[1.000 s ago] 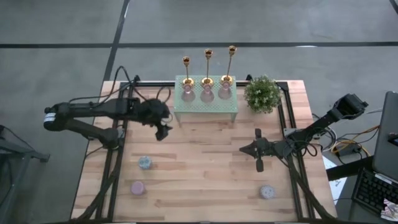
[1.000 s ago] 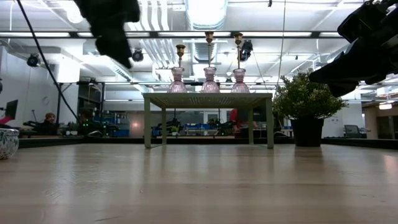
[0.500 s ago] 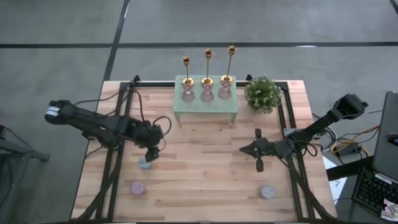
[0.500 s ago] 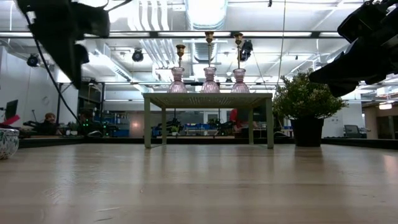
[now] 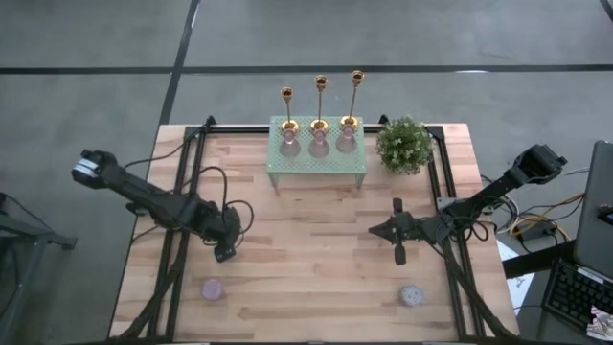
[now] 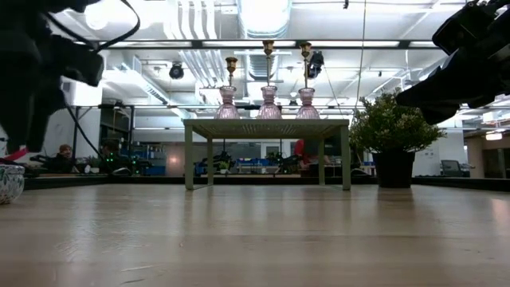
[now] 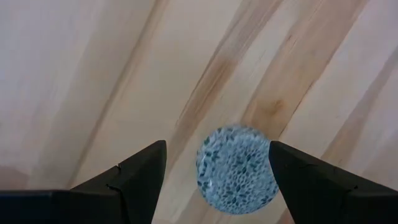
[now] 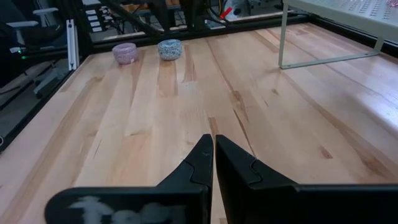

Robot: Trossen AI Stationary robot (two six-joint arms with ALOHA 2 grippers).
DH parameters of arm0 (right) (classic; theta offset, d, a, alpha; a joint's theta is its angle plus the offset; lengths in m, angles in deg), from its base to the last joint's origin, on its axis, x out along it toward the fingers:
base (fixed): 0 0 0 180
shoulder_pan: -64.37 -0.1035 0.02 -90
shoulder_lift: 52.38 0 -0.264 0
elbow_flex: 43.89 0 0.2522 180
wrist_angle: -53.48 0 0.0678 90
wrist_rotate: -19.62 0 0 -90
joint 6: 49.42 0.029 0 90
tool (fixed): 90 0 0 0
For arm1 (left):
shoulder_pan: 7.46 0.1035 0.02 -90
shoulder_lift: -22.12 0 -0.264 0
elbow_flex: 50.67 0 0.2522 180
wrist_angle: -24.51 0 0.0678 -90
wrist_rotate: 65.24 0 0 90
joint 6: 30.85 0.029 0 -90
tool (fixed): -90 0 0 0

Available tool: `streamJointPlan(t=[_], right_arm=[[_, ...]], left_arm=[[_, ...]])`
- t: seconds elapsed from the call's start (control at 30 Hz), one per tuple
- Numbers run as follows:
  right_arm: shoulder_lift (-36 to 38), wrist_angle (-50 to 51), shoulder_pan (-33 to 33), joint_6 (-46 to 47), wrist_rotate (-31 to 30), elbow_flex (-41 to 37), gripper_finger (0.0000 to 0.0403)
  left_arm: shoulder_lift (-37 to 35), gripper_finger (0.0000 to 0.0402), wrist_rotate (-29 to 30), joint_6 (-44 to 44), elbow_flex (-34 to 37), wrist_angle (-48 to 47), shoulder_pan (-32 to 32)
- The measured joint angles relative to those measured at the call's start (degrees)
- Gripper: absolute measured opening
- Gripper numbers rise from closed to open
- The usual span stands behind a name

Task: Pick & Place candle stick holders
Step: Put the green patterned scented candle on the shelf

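Note:
Three gold candle stick holders [image 5: 319, 105] stand in a row on a pale green little table [image 5: 316, 165] at the far middle, with pinkish glass at their feet; they also show in the low view [image 6: 268, 80]. My left gripper [image 7: 217, 158] is open and points down over a small round blue-speckled holder [image 7: 236, 169] that sits on the wooden table. Its fingers are still above the holder, apart from it. In the high view my left gripper [image 5: 225, 251] hides this holder. My right gripper [image 8: 214, 149] is shut and empty above the table's right half [image 5: 397, 235].
A pink round holder [image 5: 211, 288] sits near the front left, and a grey speckled one [image 5: 412, 295] near the front right. A potted plant [image 5: 403, 144] stands right of the green table. Black frame rails [image 5: 177, 259] run along both table sides.
My left gripper has swung from beside the green table toward the table's near left and has come down over the blue-speckled holder, which it now hides in the high view.

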Motion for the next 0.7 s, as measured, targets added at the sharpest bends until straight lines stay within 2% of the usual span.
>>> streamJointPlan(t=[0.3, 0.7], right_arm=[[-0.01, 0.0, 0.0, -0.02, 0.0, 0.0, 0.0013], [-0.01, 0.02, -0.01, -0.02, 0.0, 0.0, 0.0013]], left_arm=[[-0.02, 0.0287, -2.34, -7.07, 2.98, 2.7, -4.35], [0.45, 0.0287, -1.77, -11.72, 4.04, 8.59, -9.47]])
